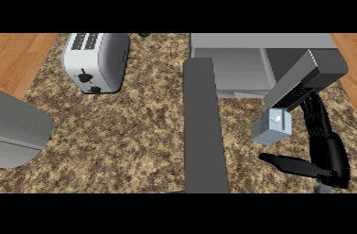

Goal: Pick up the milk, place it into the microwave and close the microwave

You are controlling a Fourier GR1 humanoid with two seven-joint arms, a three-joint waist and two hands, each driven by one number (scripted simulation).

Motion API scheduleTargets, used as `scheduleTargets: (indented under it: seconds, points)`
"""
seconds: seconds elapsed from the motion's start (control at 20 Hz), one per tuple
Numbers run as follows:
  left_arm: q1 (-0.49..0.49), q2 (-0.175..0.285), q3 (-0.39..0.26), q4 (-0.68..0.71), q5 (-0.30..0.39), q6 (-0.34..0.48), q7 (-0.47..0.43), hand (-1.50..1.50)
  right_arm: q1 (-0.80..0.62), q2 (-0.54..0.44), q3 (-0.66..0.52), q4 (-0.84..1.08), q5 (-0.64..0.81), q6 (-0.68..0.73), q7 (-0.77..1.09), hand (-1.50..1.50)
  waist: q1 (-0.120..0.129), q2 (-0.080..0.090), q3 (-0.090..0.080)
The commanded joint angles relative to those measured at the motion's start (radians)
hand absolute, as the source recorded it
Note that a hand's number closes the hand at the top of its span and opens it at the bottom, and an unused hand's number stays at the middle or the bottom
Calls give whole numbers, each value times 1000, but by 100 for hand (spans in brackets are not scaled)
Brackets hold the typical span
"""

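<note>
Speckled stone counter [125,134] — toaster [94,61], open microwave [237,63], milk carton [270,128].

Head view, steeply down onto counter [125,134]

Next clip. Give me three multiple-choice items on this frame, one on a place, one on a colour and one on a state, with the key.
1. Where does the toaster stand?
A. on the counter, left of the microwave door
B. at the counter's right edge
C. at the counter's near edge

2. What colour is the milk carton?
A. red
B. pale blue-grey
C. green

3. How does the microwave door stand?
A. shut
B. open, swung out toward the robot
C. hidden behind the toaster

Key:
1 A: the toaster is at the far left of the speckled counter, well left of the door.
2 B: the carton by the right hand is pale blue-grey.
3 B: the door juts out from the microwave, so the cavity is exposed.
</note>
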Motion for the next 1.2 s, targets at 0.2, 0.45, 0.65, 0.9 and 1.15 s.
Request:
scheduleTargets:
  seconds: [0.2, 0.45, 0.65, 0.9, 1.15]
  points:
    - [-35, 25, 82, -9, 78, -23, 59, -150, -22, -16, -57, 257, -22, 35, -210, -150, -1, 0, 0]
    - [-33, -1, 105, 17, 51, -68, 50, -150, -44, -43, -66, 328, -36, 76, -238, -150, -2, 0, 0]
    - [13, -45, 90, -34, 67, -85, 68, -150, -187, -71, -105, 581, -15, 60, -372, -150, 4, 1, 0]
    - [-19, -24, 139, 12, 76, -107, 62, -150, -243, -79, -111, 750, 20, 20, -483, -150, 4, 1, 0]
    - [-76, -57, 91, -9, 15, -64, 101, -150, -337, -124, -150, 956, 13, 22, -580, -150, 3, 2, 1]
